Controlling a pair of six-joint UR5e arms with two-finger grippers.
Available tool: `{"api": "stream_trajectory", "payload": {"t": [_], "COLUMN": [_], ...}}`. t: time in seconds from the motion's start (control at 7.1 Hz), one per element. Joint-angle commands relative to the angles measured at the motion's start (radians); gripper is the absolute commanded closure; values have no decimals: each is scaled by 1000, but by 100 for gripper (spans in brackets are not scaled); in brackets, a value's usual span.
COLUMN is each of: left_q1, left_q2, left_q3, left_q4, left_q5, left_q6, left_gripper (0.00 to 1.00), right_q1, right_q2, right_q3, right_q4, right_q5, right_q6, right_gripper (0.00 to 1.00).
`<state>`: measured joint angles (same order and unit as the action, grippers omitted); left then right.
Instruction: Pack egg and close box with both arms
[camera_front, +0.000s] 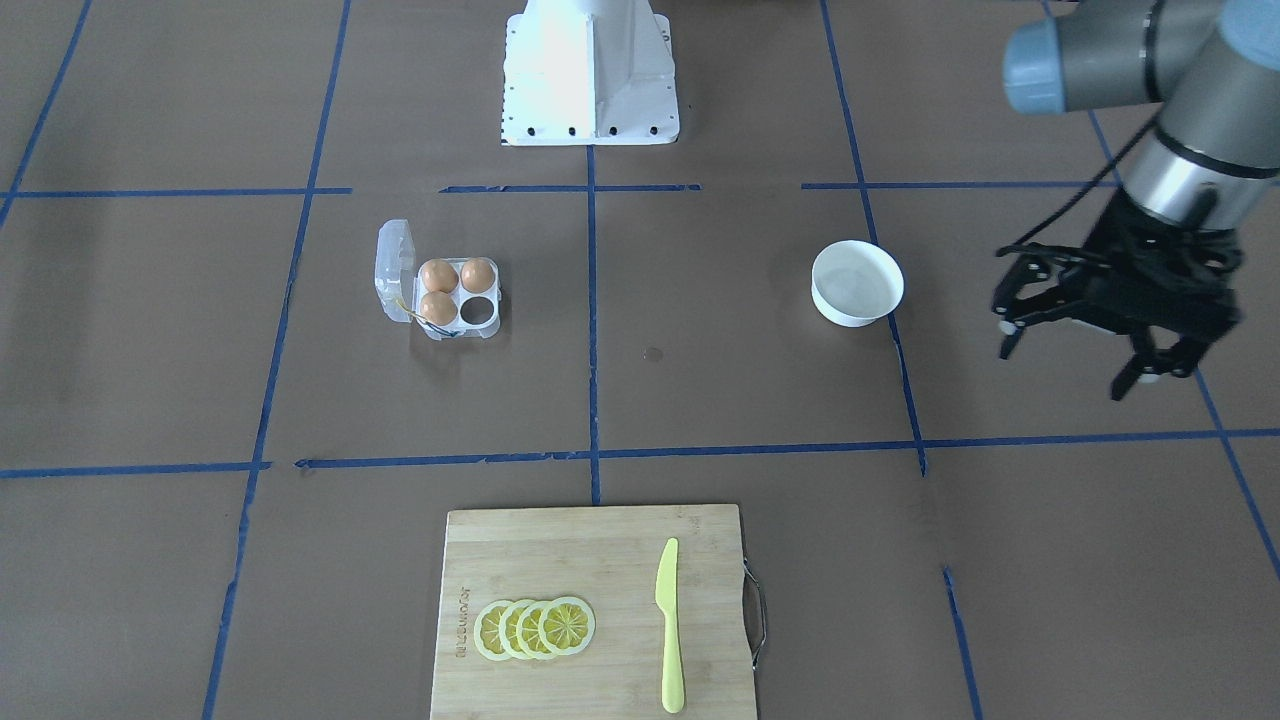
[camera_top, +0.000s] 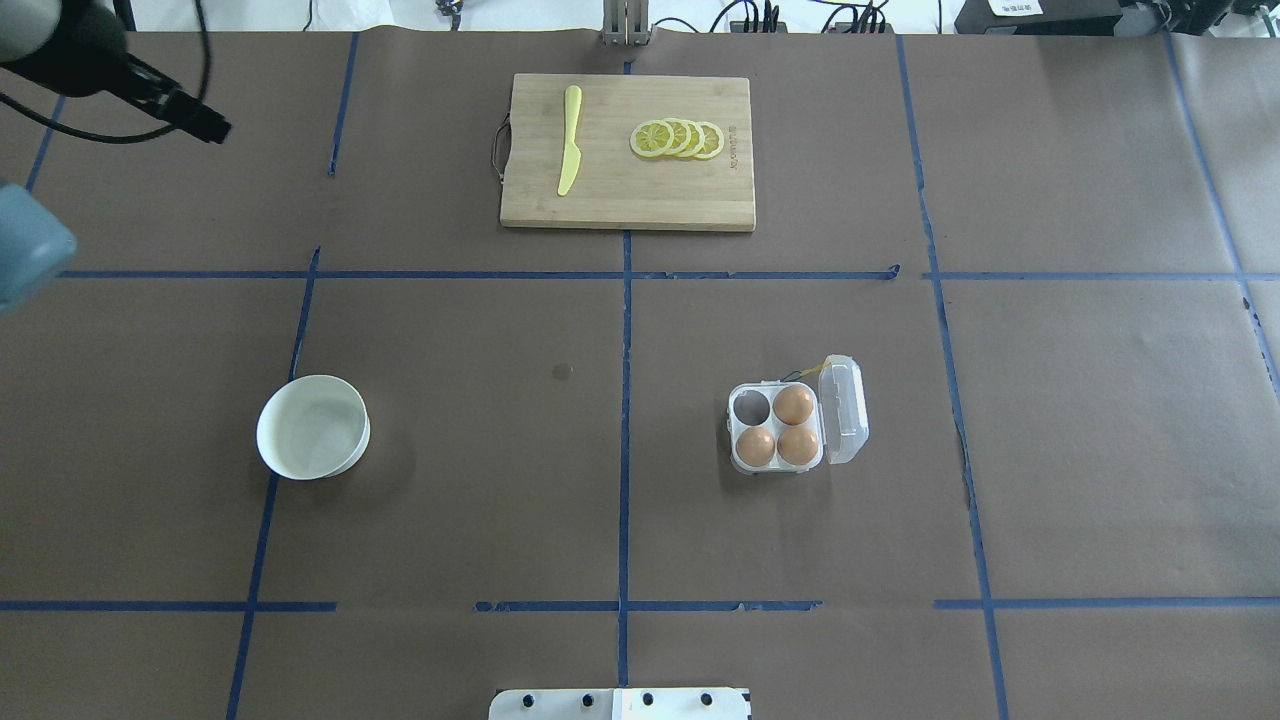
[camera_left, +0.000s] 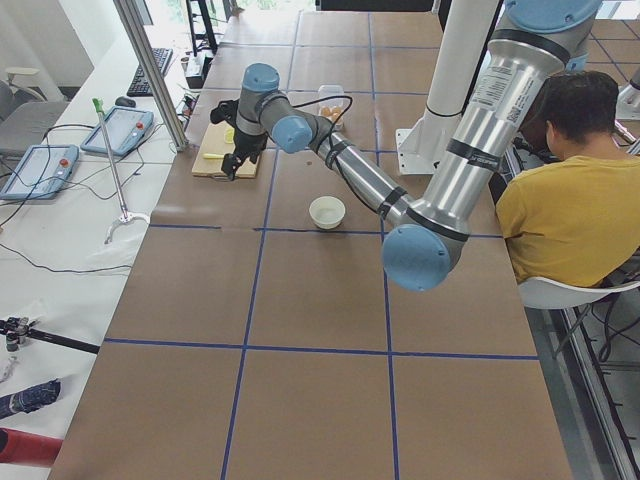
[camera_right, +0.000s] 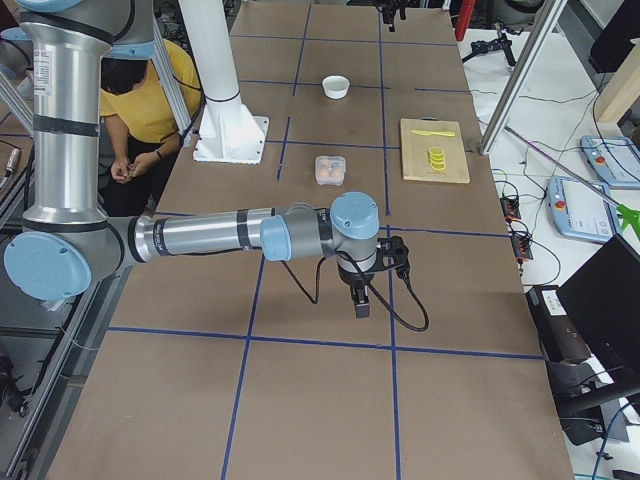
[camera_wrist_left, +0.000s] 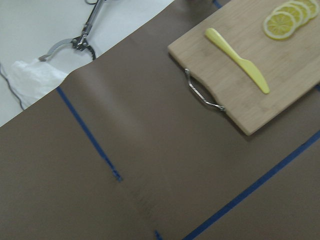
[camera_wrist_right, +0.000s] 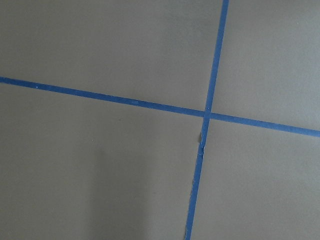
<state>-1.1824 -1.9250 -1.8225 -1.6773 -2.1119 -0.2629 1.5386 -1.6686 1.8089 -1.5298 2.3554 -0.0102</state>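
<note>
Scanning from the left side of the overhead shot, the left gripper (camera_front: 1060, 372) hangs above the far-left part of the counter (camera_top: 500, 500) with its fingers spread wide, well apart from everything else. Nearer the robot on that same side sits a white bowl (camera_top: 312, 425), right on a blue tape line. Moving toward the middle, at the far edge there's a wooden board (camera_top: 620, 200) with a yellow knife (camera_top: 568, 150) lying on its left half and a little fanned row of lemon slices (camera_top: 678, 139) on its right half. Right of centre is the box (camera_top: 776, 425), with its clear lid (camera_top: 845, 410) flipped open on the right side. Three eggs (camera_top: 797, 445) are sitting in it, in the far-right cell and both near ones, so only the far-left cell (camera_top: 752, 406) is bare. Way off to the right, the right gripper (camera_right: 361, 303) only turns up in the side view, pointing down over a tape cross (camera_wrist_right: 206, 114) and well apart from the box. Honestly can't tell if it's spread or pressed together.
</note>
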Motion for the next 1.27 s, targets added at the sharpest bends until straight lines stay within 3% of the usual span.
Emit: {"api": "stream_trajectory", "payload": {"t": [0.0, 0.28, 0.42, 0.7, 0.99, 1.13], "left_q1": [-202, -252, -276, -359, -461, -464], "left_q2": [87, 159, 203, 326, 368, 391], "left_q3": [133, 213, 224, 224, 171, 157], "left_q4": [57, 57, 63, 73, 131, 137], "left_q5": [-40, -28, -34, -109, -196, -194], "left_q6": [-1, 55, 62, 242, 298, 453], "left_gripper": [0, 0, 0, 0, 0, 0], "right_q1": [0, 0, 0, 0, -2, -5], "right_q2": [-8, -17, -17, -16, -10, -7], "right_q3": [1, 4, 1, 20, 30, 35], "right_q4": [-1, 0, -1, 3, 4, 4], "right_q5": [7, 14, 72, 85, 81, 79], "right_q6": [-1, -1, 1, -8, -4, -4], "right_gripper": [0, 0, 0, 0, 0, 2]}}
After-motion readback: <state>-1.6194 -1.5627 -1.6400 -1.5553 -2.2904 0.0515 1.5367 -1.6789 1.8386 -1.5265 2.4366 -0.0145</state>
